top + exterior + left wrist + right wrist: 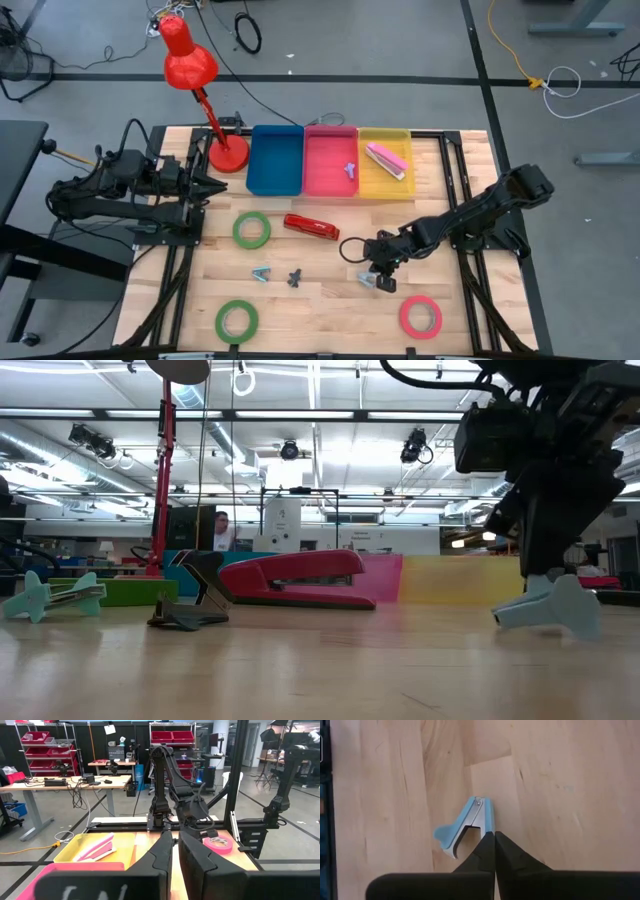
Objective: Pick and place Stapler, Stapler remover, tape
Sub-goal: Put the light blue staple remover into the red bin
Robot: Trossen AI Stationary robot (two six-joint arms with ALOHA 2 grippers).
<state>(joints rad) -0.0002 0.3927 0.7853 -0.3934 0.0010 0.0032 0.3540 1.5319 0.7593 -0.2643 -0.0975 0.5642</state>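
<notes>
Overhead: right hand (381,277) is low over the blue remover (367,282) on the table (330,310), between red stapler (311,228) and pink tape (421,317). Left hand (205,186) waits by the lamp (190,65), nearly shut, empty.
Low: remover (548,606) sits flat on the table.
Right wrist: fingers (485,852) pressed together beside the remover (467,827), not around it. Light, stiff, slippery plastic; grip across the wings. No readable labels.

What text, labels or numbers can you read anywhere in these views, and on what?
None can be read for certain.
Pink bin: white marks on its near wall in the left wrist view, too blurred to read.
Red stapler: white lettering on its side, too small to read.
Pink stapler, tape rolls and light blue staple remover: no lettering visible.
Room background: signs and screens too small to read.
</notes>
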